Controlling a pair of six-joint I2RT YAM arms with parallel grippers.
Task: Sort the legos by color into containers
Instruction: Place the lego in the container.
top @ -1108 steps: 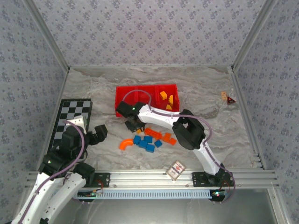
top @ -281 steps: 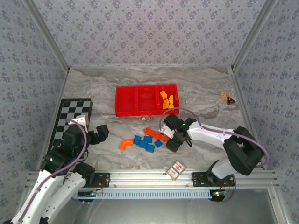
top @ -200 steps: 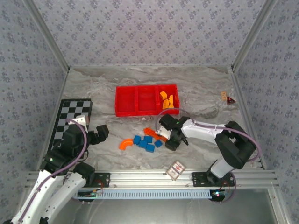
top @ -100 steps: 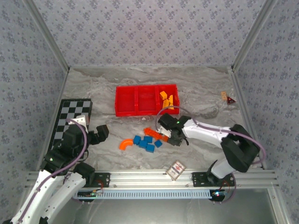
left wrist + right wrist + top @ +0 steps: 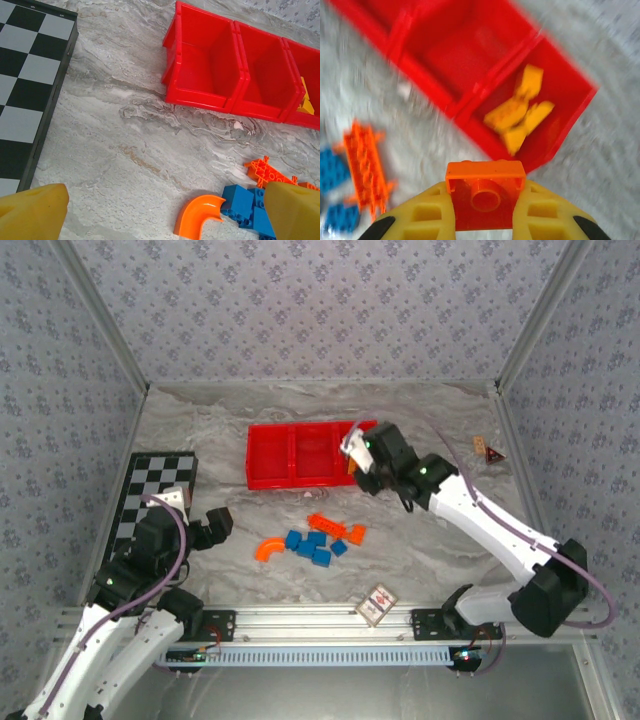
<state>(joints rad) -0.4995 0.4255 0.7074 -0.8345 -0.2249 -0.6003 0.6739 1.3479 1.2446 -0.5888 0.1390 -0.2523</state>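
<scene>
Comparing top views, we note the right gripper [image 5: 362, 455] has left the pile [image 5: 318, 540] for the tray [image 5: 290, 483]'s right end; left wrist: left gripper [image 5: 164, 207] spread, empty; right wrist: fingers [image 5: 420, 220] pinch an orange brick [image 5: 485, 192] near the yellow-filled bin [image 5: 570, 107], so the drop is pending.

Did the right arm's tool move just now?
Yes. The right tool went from the loose bricks back to the red tray's right end, holding an orange brick.

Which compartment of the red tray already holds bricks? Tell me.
The right-end compartment: yellow-orange bricks lie in it, while the middle compartment and the left compartment hold nothing.
</scene>
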